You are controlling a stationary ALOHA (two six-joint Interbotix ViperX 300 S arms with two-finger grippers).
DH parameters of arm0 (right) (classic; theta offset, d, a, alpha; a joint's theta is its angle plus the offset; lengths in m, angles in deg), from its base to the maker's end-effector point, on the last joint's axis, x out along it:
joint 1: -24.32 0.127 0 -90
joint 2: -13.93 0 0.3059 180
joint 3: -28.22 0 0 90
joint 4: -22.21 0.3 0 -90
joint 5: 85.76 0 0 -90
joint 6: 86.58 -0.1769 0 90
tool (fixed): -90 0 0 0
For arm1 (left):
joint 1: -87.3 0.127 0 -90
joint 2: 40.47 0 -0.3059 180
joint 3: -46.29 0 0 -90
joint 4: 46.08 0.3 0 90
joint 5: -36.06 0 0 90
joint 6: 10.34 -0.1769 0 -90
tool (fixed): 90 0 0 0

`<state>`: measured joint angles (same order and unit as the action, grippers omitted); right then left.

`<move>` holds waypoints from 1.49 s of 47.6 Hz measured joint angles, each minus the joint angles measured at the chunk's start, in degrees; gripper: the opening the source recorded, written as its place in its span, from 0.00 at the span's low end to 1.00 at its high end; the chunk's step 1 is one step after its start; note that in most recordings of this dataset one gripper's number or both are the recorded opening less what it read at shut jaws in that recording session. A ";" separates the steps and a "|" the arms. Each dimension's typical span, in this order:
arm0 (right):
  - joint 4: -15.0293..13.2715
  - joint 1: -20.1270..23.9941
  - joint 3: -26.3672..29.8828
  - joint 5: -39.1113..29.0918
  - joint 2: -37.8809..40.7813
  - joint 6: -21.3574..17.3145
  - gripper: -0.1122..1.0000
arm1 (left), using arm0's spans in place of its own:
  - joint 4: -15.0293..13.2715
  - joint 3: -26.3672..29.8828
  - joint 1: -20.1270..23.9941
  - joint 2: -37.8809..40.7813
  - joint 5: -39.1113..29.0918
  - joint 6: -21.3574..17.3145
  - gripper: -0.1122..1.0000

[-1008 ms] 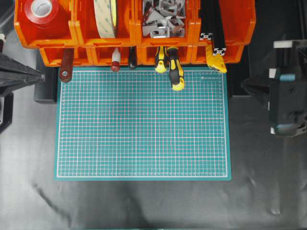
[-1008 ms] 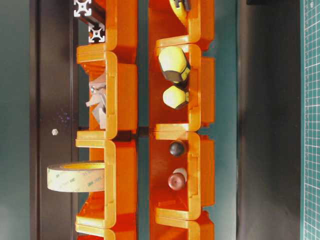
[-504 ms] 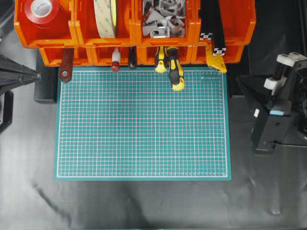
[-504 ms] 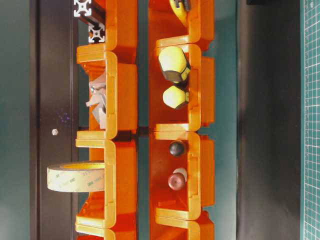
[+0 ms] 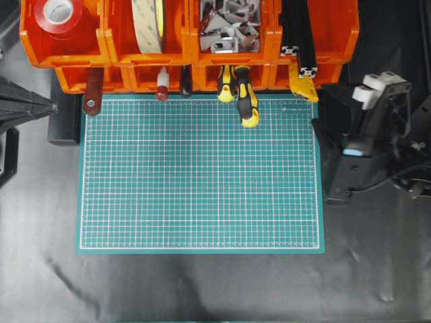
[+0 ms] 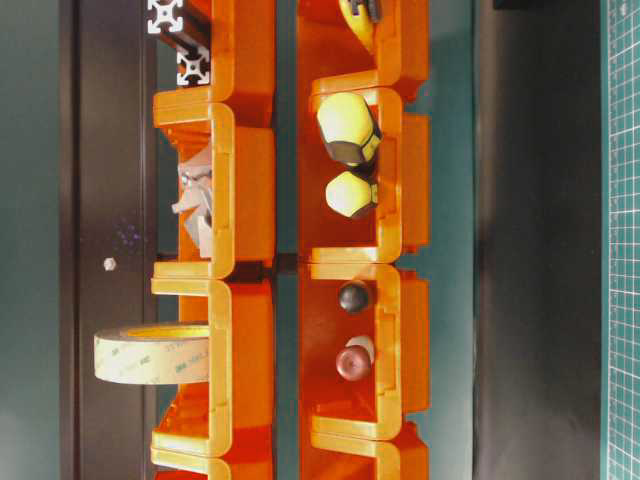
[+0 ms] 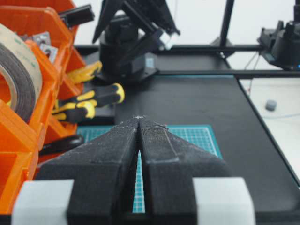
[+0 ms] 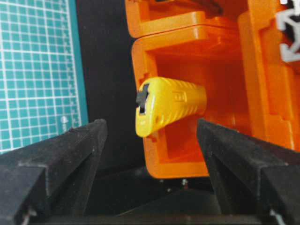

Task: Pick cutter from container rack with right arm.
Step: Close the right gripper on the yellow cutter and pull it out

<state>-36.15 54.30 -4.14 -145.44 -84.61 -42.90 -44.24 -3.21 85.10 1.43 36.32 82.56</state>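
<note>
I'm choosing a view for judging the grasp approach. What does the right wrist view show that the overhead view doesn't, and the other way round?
Only the right wrist view shows the cutter's butt end sticking out of its orange bin, framed between the open fingers of the right end effector, not touched. Only the overhead view shows the whole rack, the screwdrivers, the tape rolls, the full mat and the right arm beside it. Both show the cutter, its bin and the mat's edge.

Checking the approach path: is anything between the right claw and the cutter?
No. In the right wrist view, only open space separates the open right claw from the cutter, which sticks out of its orange bin.
</note>
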 measured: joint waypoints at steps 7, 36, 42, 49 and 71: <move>-0.62 -1.76 0.00 0.44 2.55 0.00 0.78 | 0.00 0.00 0.00 -0.26 -0.26 -0.18 0.11; -2.64 -10.20 -1.58 6.06 4.92 -0.09 0.77 | 0.00 -0.35 0.00 -1.49 -0.44 0.00 0.11; -2.72 -10.55 -1.67 6.24 5.19 -0.18 0.77 | 0.00 -0.35 0.00 -1.67 -0.44 0.00 0.11; -2.72 -10.63 -1.67 6.24 5.63 -0.18 0.72 | 0.00 -0.35 0.00 -1.85 -0.53 0.00 0.11; -1.85 -9.58 -1.58 6.24 5.80 -0.88 0.40 | 0.00 -0.44 0.00 -1.76 -0.53 0.00 0.11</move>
<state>-37.99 44.72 -5.72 -139.20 -78.81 -43.77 -44.24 -3.65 85.10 -0.33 35.79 82.56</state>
